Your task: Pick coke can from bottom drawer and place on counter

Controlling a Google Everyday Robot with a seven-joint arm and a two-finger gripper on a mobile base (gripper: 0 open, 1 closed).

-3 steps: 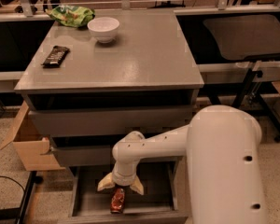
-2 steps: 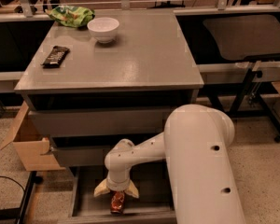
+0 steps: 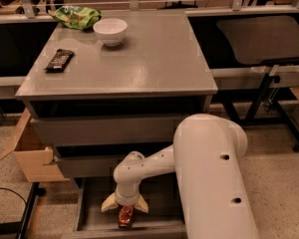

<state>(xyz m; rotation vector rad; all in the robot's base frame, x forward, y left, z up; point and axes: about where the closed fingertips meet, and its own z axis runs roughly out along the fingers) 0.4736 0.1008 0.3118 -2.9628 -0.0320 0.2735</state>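
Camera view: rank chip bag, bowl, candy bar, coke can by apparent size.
1. green bag
2. white bowl, nearly the same
3. candy bar
4. coke can, half hidden beneath the pincer, down in the bottom drawer

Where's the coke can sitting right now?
In the camera view, the coke can lies in the open bottom drawer, low and left of centre near its front edge, directly under the gripper, between its open fingers.
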